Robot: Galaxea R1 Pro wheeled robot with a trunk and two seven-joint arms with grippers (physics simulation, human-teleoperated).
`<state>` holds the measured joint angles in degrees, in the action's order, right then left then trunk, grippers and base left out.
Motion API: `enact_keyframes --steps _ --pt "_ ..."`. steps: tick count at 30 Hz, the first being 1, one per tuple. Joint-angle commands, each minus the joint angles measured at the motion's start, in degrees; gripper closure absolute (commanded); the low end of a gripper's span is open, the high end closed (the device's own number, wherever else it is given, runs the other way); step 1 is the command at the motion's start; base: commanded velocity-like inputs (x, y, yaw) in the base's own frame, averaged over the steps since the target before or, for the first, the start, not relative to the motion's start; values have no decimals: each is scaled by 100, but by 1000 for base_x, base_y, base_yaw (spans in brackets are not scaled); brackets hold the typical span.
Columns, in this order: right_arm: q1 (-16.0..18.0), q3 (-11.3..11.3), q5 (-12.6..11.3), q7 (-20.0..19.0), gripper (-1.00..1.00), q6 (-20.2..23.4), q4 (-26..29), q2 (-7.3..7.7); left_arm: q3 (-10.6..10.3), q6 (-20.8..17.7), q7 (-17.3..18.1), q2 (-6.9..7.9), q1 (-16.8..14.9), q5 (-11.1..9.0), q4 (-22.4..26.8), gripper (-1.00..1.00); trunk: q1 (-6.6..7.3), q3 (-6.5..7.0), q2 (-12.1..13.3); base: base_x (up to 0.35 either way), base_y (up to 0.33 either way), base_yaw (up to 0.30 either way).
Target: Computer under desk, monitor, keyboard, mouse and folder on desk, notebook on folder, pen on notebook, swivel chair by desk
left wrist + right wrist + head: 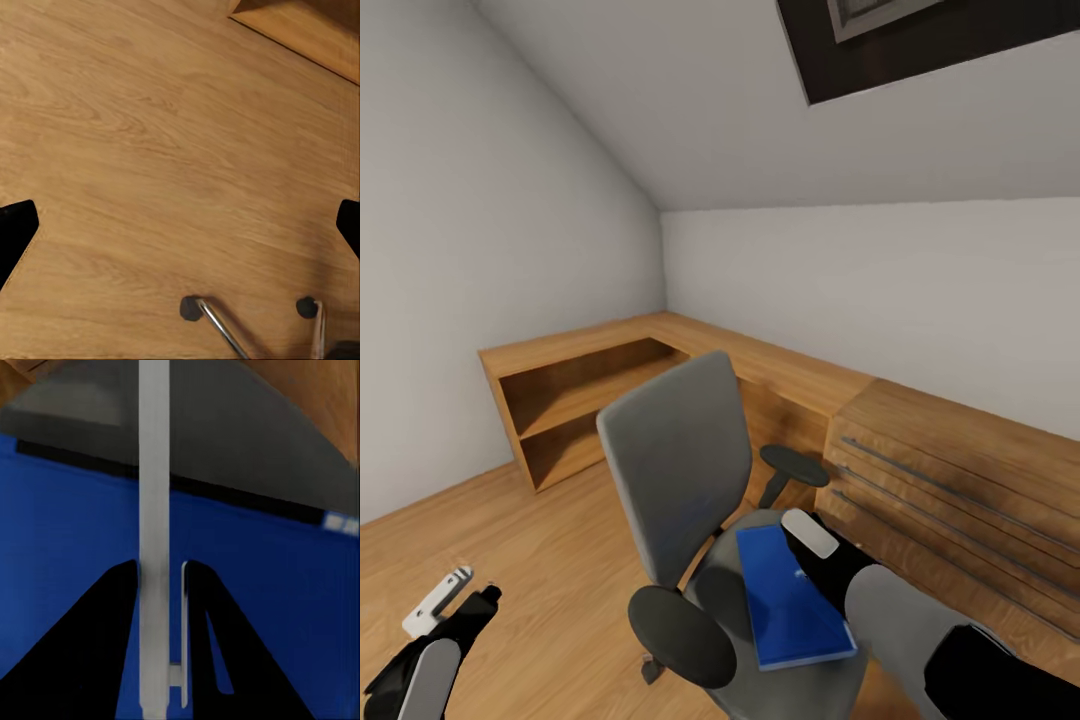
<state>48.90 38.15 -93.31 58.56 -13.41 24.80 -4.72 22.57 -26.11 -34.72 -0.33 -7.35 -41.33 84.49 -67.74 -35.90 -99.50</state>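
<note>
Directly under right gripper (pixel 161 577) (pinching pen (pixel 154 472)); folder (pixel 790 600).

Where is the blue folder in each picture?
Head view: the blue folder lies on the swivel chair's seat, lower middle, under the right end effector.
Left wrist view: not in it.
Right wrist view: it is the wide blue sheet behind the fingers.
Shared landmark: the swivel chair.

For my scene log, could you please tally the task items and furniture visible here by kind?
Swivel chair: 1
Folder: 1
Wooden shelf unit: 1
Wooden drawer unit: 1
Total: 4
</note>
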Motion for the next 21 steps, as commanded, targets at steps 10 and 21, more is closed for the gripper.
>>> enact_keyframes --steps 10,21 --pt "-1442 55 369 1186 100 -101 4185 1273 -18 101 104 -44 6 750 -1535 -100 221 174 399 0 0 0" --pt "-1755 266 1356 1871 100 -179 5670 1530 -24 688 1464 -56 433 1673 -907 -100 462 371 840 0 0 0"
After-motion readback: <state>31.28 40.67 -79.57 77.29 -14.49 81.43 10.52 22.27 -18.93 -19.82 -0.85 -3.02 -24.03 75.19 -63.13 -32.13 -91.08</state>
